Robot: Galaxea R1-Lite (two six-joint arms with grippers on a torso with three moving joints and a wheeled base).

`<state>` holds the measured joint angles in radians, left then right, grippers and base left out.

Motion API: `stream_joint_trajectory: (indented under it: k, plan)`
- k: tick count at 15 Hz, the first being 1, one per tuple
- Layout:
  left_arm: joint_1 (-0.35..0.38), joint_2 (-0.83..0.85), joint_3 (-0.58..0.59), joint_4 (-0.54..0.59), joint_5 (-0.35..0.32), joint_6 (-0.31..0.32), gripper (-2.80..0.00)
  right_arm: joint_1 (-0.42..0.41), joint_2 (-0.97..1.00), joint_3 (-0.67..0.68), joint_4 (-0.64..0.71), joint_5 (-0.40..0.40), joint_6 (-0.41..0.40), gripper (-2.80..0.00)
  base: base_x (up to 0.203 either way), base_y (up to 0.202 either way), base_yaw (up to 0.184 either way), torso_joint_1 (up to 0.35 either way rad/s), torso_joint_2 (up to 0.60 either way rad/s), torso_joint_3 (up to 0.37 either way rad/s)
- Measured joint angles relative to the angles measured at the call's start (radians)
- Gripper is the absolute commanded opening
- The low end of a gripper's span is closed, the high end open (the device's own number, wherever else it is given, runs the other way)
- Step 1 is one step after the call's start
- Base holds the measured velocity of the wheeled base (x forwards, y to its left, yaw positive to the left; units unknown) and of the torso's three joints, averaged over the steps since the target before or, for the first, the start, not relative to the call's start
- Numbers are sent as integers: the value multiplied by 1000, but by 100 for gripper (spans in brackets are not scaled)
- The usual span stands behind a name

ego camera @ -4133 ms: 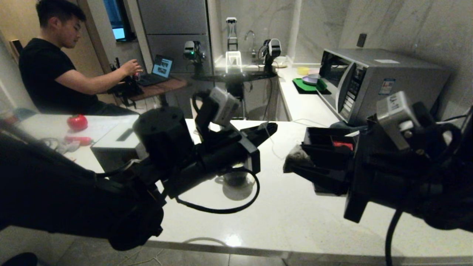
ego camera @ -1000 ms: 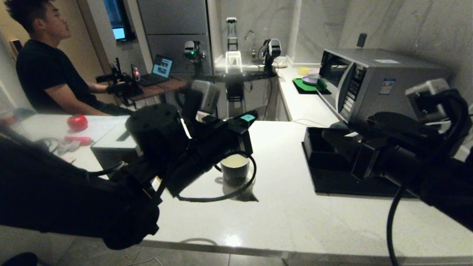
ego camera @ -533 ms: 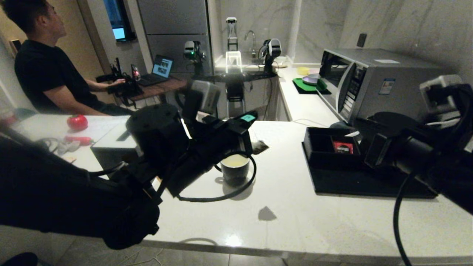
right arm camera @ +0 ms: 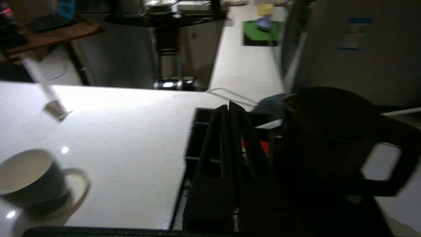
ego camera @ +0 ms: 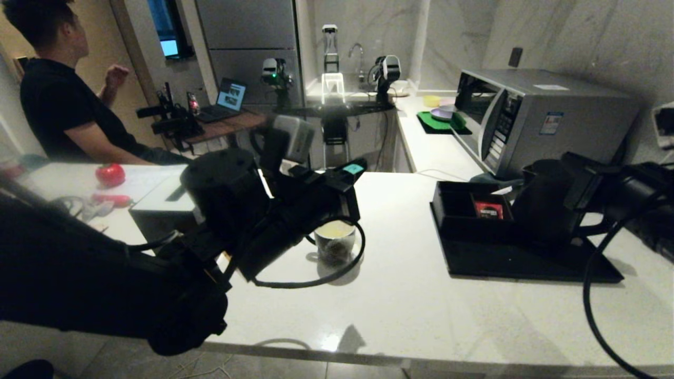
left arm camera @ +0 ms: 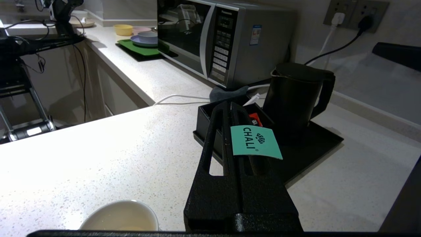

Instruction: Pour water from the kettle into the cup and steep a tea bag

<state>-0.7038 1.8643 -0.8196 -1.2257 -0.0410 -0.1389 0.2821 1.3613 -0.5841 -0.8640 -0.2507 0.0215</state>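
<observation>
The left gripper (left arm camera: pixel 230 108), jaws pinched on the teal tea tag (left arm camera: pixel 256 142), hangs above the cup (ego camera: pixel 334 241); a jerk could tip it. The kettle (ego camera: pixel 545 202) sits right of the cup, beside the right gripper's (right arm camera: pixel 229 110) closed, empty jaws.

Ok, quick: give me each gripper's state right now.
Left gripper: shut on the teal paper tea-bag tag, above the small black cup.
Right gripper: shut, empty, beside the tall black kettle.

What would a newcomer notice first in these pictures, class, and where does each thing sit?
The left gripper, over the counter's middle, is shut on a teal tea bag tag just above the cup, which holds pale water. To the right, the tall black kettle stands on a black tray before the microwave, the right gripper near it.
</observation>
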Motion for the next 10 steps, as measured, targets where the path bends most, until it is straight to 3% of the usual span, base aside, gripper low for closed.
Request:
stream_joint_trajectory:
  k: [4, 10]
  plan:
    - [7, 1, -1, 0, 0, 0, -280, -109, -21, 87, -109, 3, 1, -280, 0, 0, 0, 0, 0, 0]
    - [12, 1, -6, 0, -1, 0, -280, -238, -94, 178, -121, 4, -21, -280, 0, 0, 0, 0, 0, 0]
